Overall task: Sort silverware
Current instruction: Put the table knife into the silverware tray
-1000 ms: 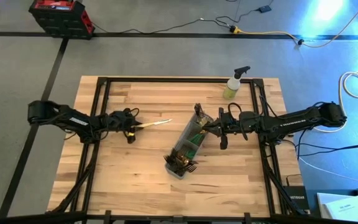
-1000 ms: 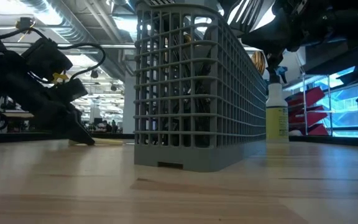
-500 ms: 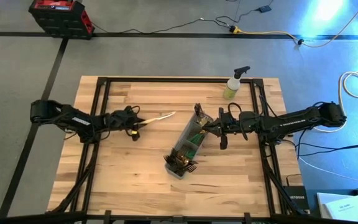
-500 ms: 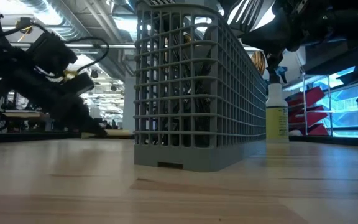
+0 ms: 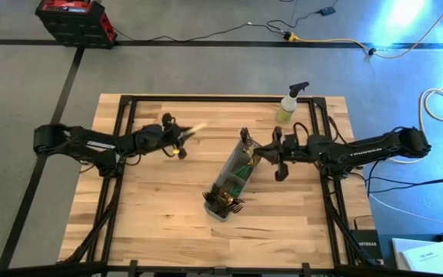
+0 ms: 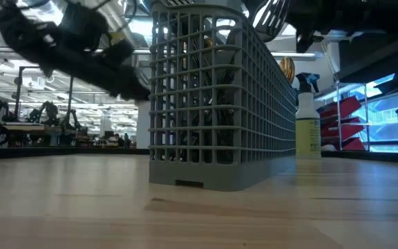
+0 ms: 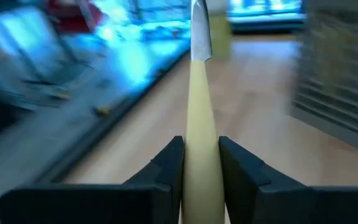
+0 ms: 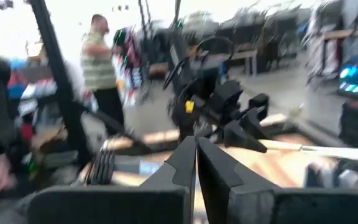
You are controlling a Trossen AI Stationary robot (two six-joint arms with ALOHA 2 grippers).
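Two pincers work above the worktop [image 5: 152, 200]: near the caddy [image 5: 233, 177] of silverware [image 5: 241, 165], the right pincer [image 5: 261, 154] is closed and empty by its top end, while the left pincer [image 5: 177, 138] farther off clamps a cream-handled knife [image 7: 199, 124] aloft.

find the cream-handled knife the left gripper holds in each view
High view: cream-handled knife left of centre, pointing up and to the right, past the top end of the wire-mesh caddy.
Low view: hidden behind the left arm; not made out.
Left wrist view: centre, between the fingers.
Right wrist view: lower right, pale bar past the left gripper.
Shared landmark: the caddy.
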